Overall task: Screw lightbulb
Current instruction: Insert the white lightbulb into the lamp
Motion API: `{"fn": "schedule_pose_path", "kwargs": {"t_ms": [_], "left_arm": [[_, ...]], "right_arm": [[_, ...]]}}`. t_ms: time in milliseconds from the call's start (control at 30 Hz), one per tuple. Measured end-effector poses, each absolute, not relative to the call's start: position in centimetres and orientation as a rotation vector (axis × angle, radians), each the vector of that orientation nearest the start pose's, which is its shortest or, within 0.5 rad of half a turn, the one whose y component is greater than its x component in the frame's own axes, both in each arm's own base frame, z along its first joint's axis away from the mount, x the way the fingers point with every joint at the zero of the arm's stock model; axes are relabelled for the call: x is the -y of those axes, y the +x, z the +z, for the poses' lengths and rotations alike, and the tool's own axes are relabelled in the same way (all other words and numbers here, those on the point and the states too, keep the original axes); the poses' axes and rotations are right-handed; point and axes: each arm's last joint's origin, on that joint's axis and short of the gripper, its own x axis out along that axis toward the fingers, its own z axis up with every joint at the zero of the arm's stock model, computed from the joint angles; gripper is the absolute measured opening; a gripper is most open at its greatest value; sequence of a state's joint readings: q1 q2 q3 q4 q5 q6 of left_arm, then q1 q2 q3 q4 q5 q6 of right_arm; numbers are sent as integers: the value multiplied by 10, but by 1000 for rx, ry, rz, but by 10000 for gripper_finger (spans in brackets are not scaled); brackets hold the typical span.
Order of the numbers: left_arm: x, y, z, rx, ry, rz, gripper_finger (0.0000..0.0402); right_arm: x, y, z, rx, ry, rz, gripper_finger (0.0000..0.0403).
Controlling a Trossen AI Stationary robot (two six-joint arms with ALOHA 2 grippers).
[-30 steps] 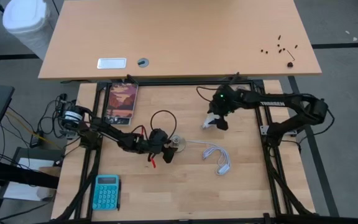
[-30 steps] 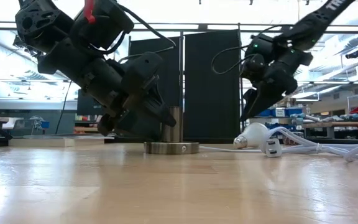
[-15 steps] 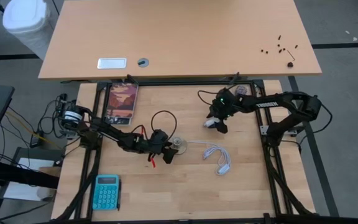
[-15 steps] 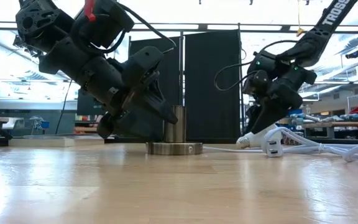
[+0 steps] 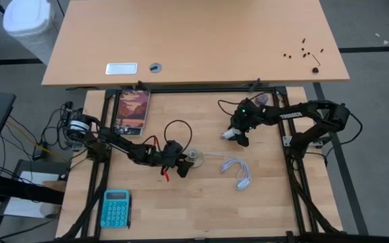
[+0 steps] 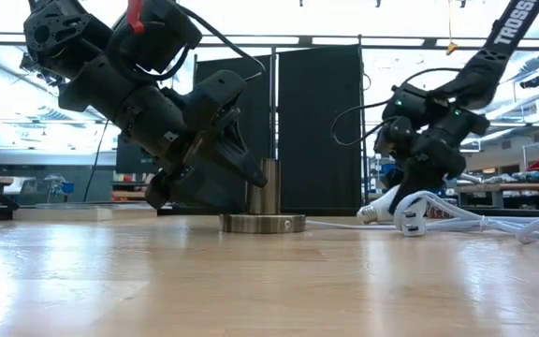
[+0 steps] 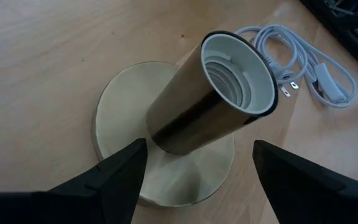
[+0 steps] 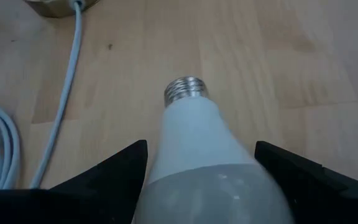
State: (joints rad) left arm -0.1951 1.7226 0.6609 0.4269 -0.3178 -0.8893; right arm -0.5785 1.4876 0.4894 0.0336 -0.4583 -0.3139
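Note:
The lightbulb [image 8: 194, 140] lies on its side on the table, its silvery screw base [image 8: 186, 89] pointing away from my right gripper; it also shows in the high view [image 5: 229, 134] and the low view [image 6: 372, 210]. My right gripper [image 8: 201, 146] [image 5: 238, 136] is down at the bulb and open, one finger on each side of the frosted dome. The brass socket [image 7: 213, 102] [image 5: 192, 156] stands upright on its round base [image 7: 123, 112]. My left gripper [image 7: 197, 146] [image 5: 183, 162] is open, its fingers on either side of the socket's tube, low down. Whether either gripper touches its thing, I cannot tell.
The socket's white cable [image 5: 236, 169] lies coiled right of the socket, between the two grippers. A teal calculator [image 5: 115, 208] lies at the near left and a picture card [image 5: 132, 111] at the far left. A larger desk [image 5: 194, 40] stands beyond the far edge.
My right gripper has come down onto the lying bulb, its fingers now straddling the dome at table height. The bulb has stayed on the table.

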Motion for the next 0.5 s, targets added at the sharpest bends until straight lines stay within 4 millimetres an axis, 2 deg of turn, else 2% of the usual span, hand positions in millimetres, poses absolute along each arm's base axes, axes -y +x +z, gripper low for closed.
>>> {"fn": "schedule_pose_path", "kwargs": {"t_ms": [267,500], "left_arm": [[52,305,124,-529,-713,344,300],[52,305,124,-535,-718,333,300]], "right_arm": [[110,192,102,-726,162,-19,306],[105,188,99,-629,133,-80,306]]}}
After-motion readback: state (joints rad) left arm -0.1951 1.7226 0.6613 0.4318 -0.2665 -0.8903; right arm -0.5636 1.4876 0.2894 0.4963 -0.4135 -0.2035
